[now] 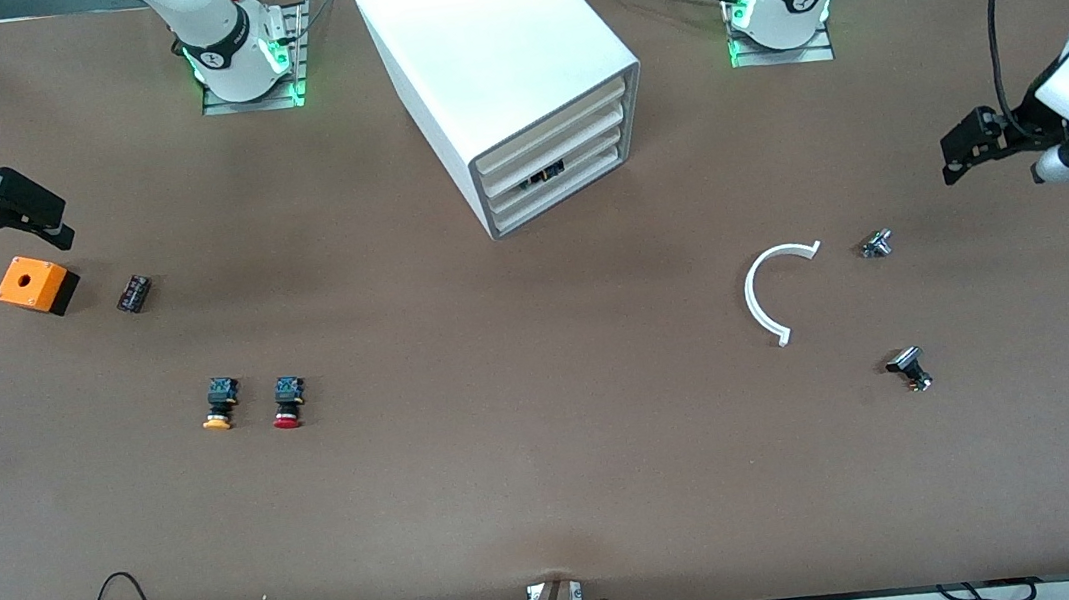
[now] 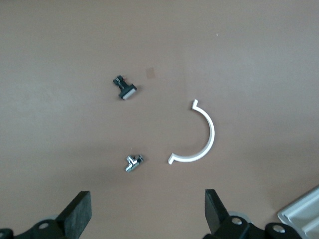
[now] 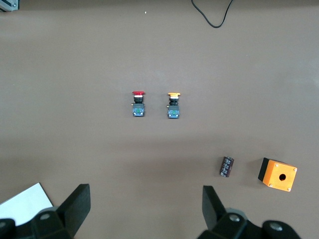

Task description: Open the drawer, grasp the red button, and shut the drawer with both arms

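All three drawers are shut, and the cabinet [image 1: 511, 91] fronts nearer the left tool [image 1: 966, 152] than the right tool [image 1: 21, 212], both spread and empty

Three cameras, one table

One looks down from high up, facing the robots. Each wrist camera looks down closer; the red button [image 1: 288, 403] [image 3: 138, 103] shows in two views.

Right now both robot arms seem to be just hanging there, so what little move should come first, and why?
Probably the left gripper, open over its end of the table, should move toward the white box cabinet, since all three shallow white drawers look shut. The open right gripper waits above the orange box.
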Motion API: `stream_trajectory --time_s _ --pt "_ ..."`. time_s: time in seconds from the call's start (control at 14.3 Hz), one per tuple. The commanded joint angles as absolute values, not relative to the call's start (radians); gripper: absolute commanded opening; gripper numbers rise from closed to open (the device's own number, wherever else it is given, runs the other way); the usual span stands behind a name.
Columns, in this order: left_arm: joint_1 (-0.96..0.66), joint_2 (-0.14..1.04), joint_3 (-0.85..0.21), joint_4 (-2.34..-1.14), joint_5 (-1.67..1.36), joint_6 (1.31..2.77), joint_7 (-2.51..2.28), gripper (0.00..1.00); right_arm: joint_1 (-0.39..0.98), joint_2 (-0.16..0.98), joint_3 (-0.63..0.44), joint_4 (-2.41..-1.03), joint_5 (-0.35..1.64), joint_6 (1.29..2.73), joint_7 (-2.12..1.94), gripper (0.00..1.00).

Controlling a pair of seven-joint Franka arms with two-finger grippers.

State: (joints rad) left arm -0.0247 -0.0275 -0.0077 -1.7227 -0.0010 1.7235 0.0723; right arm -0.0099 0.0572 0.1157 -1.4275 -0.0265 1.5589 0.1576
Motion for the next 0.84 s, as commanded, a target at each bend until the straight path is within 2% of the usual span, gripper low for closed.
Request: stream_trajectory --time_s 0.0,0.21,0.77 --pt "-0.057 -0.049 0.014 -1.744 -0.003 1.704 0.091 1.00 -0.014 0.058 0.123 -1.424 -0.034 1.562 0.153 0.99" --pt "-0.055 -0.025 0.008 -1.703 -0.003 1.698 0.083 1.00 -0.014 0.058 0.124 -1.424 -0.035 1.560 0.155 0.99" --pt "-0.057 -0.018 0.003 -1.686 0.002 1.692 0.077 1.00 -0.014 0.064 0.124 -1.422 -0.037 1.560 0.138 0.99"
